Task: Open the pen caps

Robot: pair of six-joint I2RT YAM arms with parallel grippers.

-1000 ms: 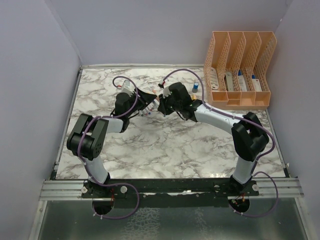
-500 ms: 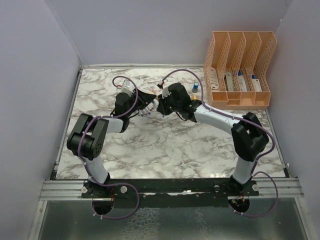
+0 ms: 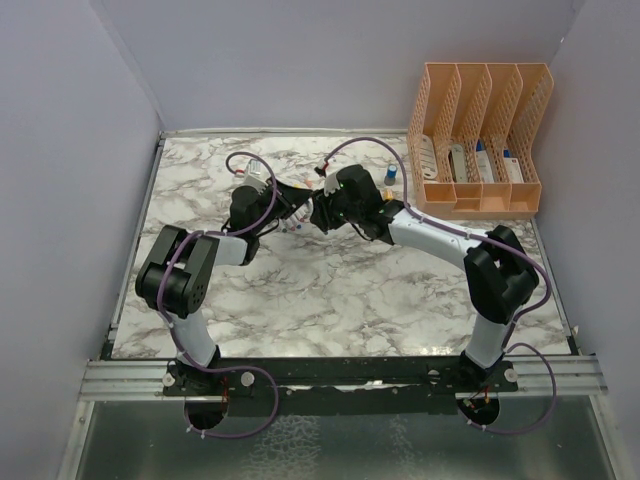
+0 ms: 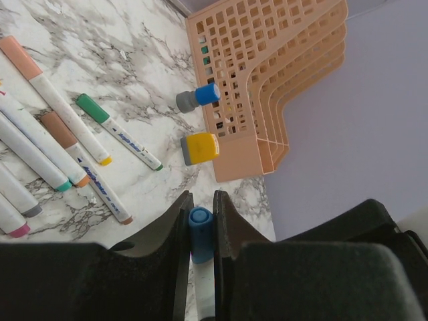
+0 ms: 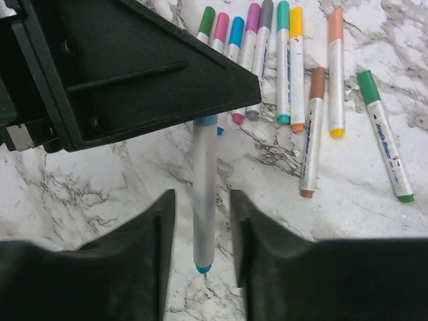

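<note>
A white pen (image 5: 204, 194) with a blue cap (image 4: 200, 234) is held above the marble table between the two arms. My left gripper (image 4: 200, 224) is shut on that blue cap, both pads pressed against it. My right gripper (image 5: 202, 221) stands open around the pen's barrel, with a gap on each side. The barrel's blue tail end (image 5: 202, 268) points toward the right wrist. From above, the left gripper (image 3: 297, 206) and the right gripper (image 3: 318, 211) meet nose to nose. Several capped pens (image 5: 281, 60) lie in a row on the table beneath.
An orange file organizer (image 3: 478, 140) stands at the back right. A yellow block (image 4: 200, 148) and a blue cylinder (image 4: 198, 97) sit at its base. A green-capped pen (image 5: 384, 144) lies apart to the right of the row.
My left gripper has closed onto the blue cap. The right gripper's fingers have parted from the pen barrel. Both arms stay nearly in place.
</note>
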